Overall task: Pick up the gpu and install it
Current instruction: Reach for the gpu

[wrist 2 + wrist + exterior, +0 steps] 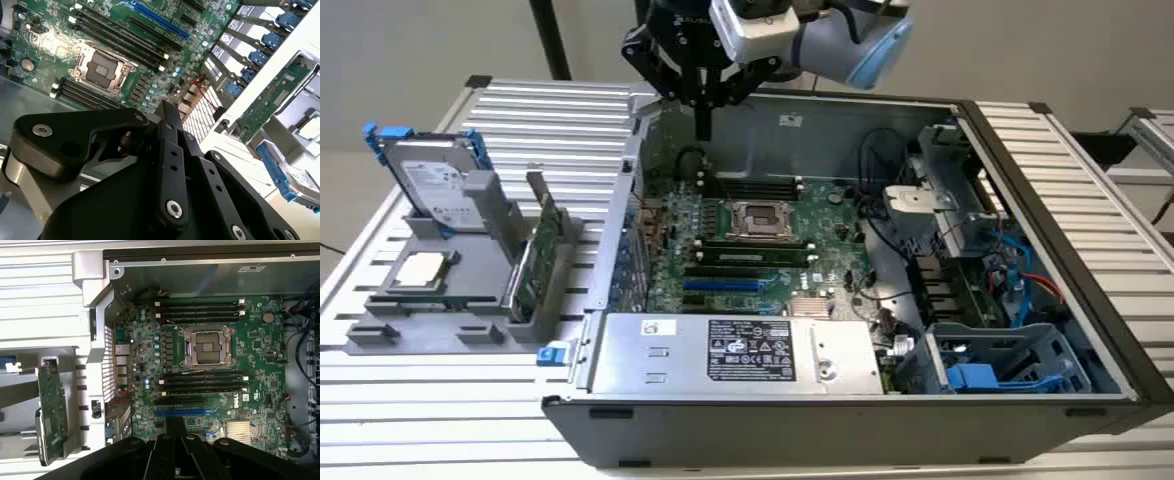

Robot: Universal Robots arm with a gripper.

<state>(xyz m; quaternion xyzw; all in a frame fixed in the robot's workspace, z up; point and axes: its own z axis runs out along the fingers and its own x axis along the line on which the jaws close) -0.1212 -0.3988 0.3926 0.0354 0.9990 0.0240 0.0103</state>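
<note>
Hanging over the open computer case (854, 425) at the top centre of the exterior view, the tool (703, 125) looks closed up, as far as I can judge, and grips nothing. Reaching the gpu (534, 262) well means opening first, then crossing to the exterior view's left, where it stands on edge in the grey holder (454, 300) on the worktop (400, 400), and pinching its upper edge squarely.

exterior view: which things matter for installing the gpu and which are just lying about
Job: gpu standing in the grey holder; gripper over the open case; motherboard with its blue slot.
Lying about: hard drive; processor chip on the holder; power supply.
</note>
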